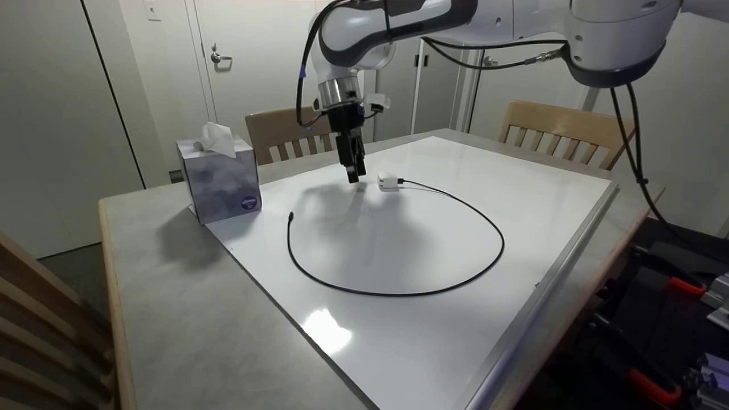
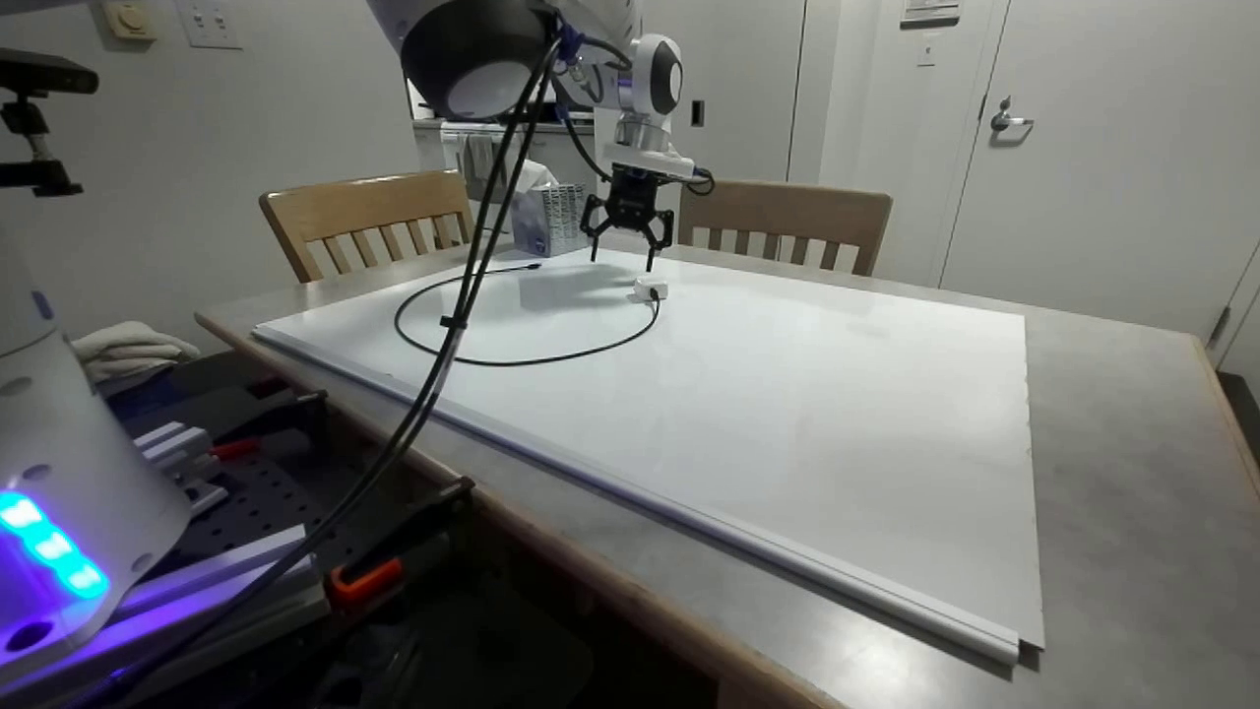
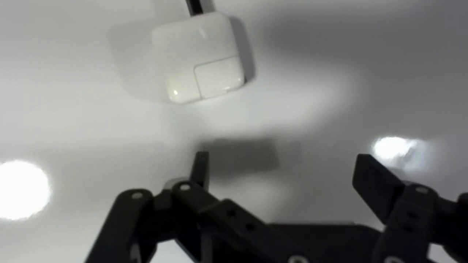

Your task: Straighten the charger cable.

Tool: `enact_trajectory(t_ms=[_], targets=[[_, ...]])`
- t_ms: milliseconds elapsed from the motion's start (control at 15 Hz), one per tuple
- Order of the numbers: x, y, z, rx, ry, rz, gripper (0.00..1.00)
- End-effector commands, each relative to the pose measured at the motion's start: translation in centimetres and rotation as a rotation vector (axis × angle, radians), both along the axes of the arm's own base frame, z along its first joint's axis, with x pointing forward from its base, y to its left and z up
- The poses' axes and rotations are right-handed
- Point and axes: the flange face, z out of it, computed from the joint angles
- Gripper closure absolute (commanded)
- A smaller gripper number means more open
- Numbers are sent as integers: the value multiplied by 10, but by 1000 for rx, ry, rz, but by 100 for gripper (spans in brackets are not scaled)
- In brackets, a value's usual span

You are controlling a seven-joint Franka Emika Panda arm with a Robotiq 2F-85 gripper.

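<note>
The charger cable point(image 1: 398, 294) is a thin black cord lying in a wide open loop on a white board; it also shows in an exterior view point(image 2: 522, 363). One end plugs into a white charger block point(image 1: 388, 181), also visible in an exterior view point(image 2: 650, 288). The free end has a small dark plug point(image 1: 291, 216). My gripper point(image 1: 357, 175) is open and empty, above the board beside the block, as an exterior view point(image 2: 622, 263) also shows. In the wrist view, the block point(image 3: 199, 56) lies ahead of the open fingers point(image 3: 281, 156), with a short stub of cable point(image 3: 194, 7) behind it.
The white board point(image 1: 433, 341) lies on a grey table point(image 1: 216, 341), with a raised metal rail point(image 1: 547, 296) along one edge. A purple tissue box point(image 1: 222, 182) stands at a board corner. Wooden chairs point(image 2: 787, 217) surround the table. The arm's own cables point(image 2: 463, 295) hang down.
</note>
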Motion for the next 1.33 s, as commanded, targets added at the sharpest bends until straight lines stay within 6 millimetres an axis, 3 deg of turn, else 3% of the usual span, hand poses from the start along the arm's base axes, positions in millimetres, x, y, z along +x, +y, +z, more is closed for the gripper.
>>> enact_trajectory(t_ms=[0,667,1000,1267], targets=[[-10,-12,1,-127,38,-16,0],[-30,-32,-25,-287,49,-136,0],[-37,-50,-21,-332,36,-178,0],[-40,-78,-16,-327,28,-250,0]])
